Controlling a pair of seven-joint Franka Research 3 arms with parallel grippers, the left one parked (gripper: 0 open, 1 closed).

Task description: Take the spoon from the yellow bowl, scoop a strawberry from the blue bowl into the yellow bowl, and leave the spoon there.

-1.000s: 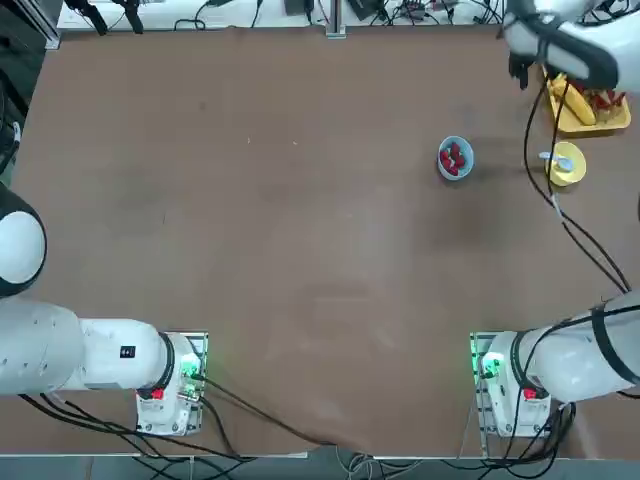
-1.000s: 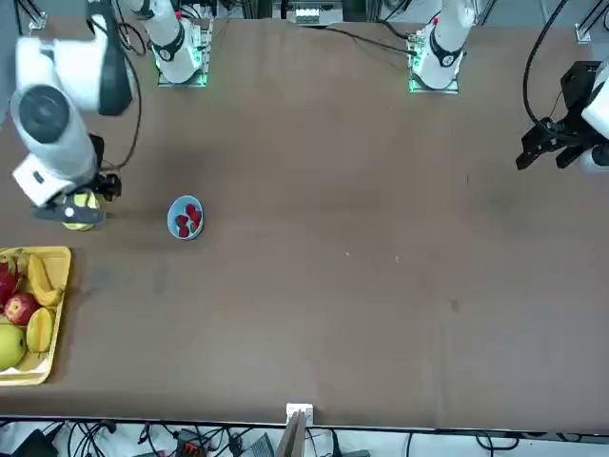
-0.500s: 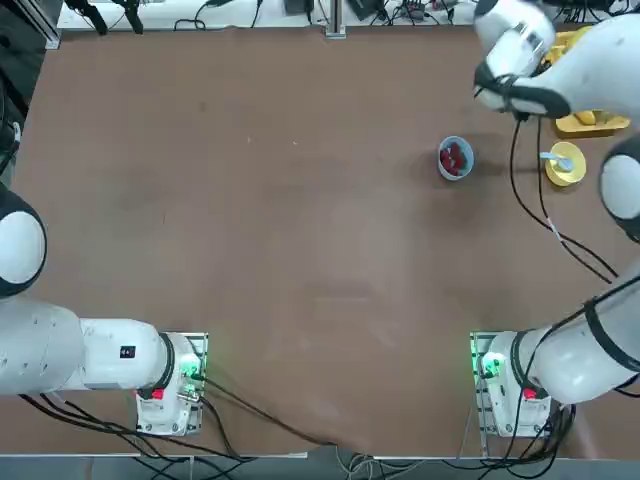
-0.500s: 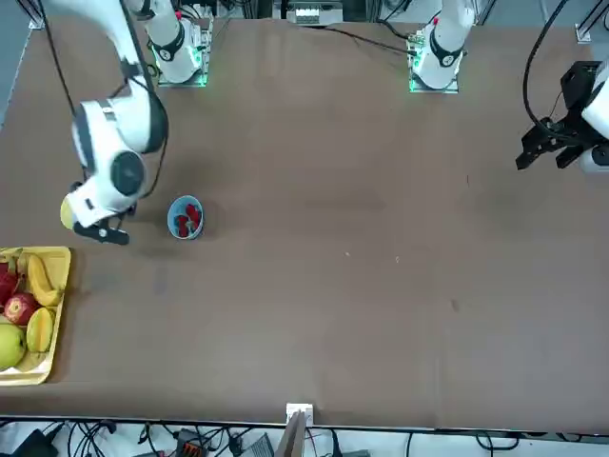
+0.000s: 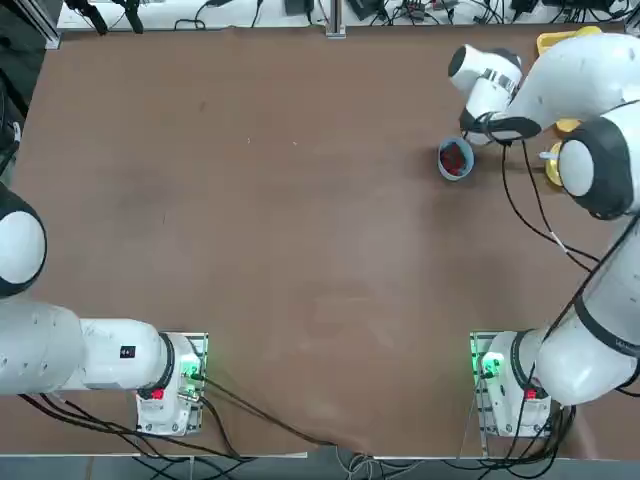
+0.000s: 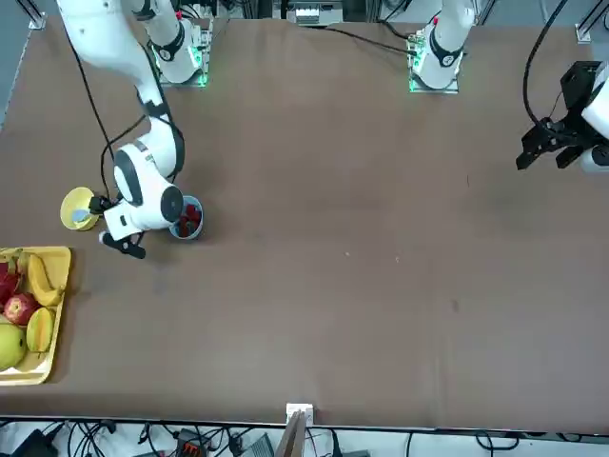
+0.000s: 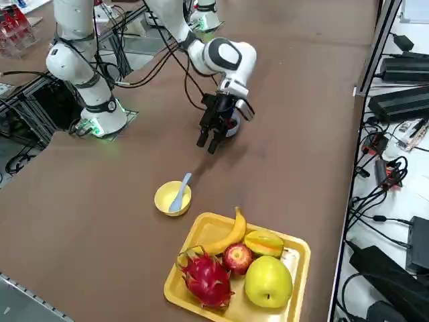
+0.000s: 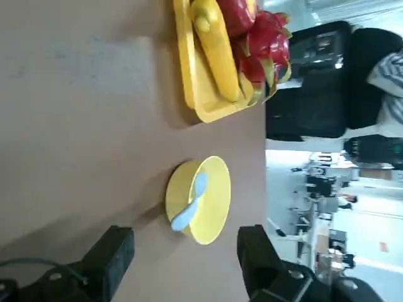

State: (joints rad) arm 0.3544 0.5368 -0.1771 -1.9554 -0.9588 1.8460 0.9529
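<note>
On my right, across the worktop (image 5: 300,250) and lower than my fingertips, is the yellow bowl (image 8: 219,201), with the spoon (image 8: 184,217) lying in it. That sideways offset is what my coming move turns on. My pincer (image 8: 187,242) hangs above the worktop on the blue bowl's side, apart from the spoon and angled down toward it. Its two fingers stand wide apart, with nothing between them.

The spoon's long axis runs roughly left to right, a little aslant: its scooping end rests inside the yellow bowl, and its handle crosses the rim on the side facing me. So the handle end is the nearer part, and I judge it the one to take. My fingers look set to close across the handle rather than along it, which should suit the grasp if I come in from the left and down. Going too low could knock the rim and tip the small bowl; closing too far out might pinch only the handle's tip and let it swivel.

The blue bowl (image 5: 456,176), holding the strawberries (image 5: 452,157), lies to the left of the yellow bowl, so the scoop would carry me back that way.
</note>
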